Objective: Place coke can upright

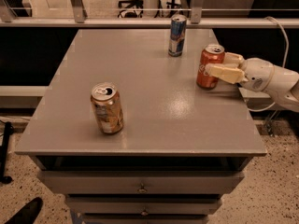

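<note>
One cream tool (219, 64) meets upright cylindrical coke can (209, 56).

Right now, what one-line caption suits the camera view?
The gripper opens around the upright coke can near the right edge of the table; an orange-brown can and a blue can stand apart.

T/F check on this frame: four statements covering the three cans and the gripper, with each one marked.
1. The coke can stands upright on the table. True.
2. The gripper is at the orange-brown can. False: it is at the coke can, by the table's right edge, with one finger on either side of it.
3. The blue-and-silver can lies on its side. False: it stands upright near the far edge.
4. The orange-brown can stands apart from the other two, toward the near left. True.
</note>
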{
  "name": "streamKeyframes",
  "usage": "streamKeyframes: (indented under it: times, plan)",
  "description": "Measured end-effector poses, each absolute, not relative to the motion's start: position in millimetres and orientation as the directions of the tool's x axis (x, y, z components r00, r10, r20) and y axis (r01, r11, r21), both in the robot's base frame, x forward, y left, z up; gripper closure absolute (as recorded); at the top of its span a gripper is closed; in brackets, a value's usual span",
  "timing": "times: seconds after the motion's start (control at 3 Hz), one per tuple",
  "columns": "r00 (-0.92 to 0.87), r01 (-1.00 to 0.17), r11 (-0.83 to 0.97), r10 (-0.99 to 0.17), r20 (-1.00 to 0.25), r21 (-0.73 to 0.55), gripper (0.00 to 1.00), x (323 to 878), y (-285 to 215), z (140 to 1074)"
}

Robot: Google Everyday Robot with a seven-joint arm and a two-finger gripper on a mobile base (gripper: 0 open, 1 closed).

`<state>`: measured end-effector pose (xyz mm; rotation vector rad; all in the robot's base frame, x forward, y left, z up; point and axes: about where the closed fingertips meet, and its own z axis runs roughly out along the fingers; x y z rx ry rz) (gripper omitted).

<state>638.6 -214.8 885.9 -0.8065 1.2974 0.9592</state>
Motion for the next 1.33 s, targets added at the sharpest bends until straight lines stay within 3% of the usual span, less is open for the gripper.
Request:
streamKeyframes:
  times: [0.67,1.0,1.33]
  plan:
    - [-0.012,-0.910,0.413,0.047,-0.999,0.030,0.00,625.4,-232.9,876.6]
    - [-0.023,-0.911,0.412,-0.062,-0.998,-0.005,0.00,610.2,-252.8,876.1]
    - [-0.026,-0.913,0.408,-0.071,-0.997,-0.006,0.00,608.5,-253.7,874.5]
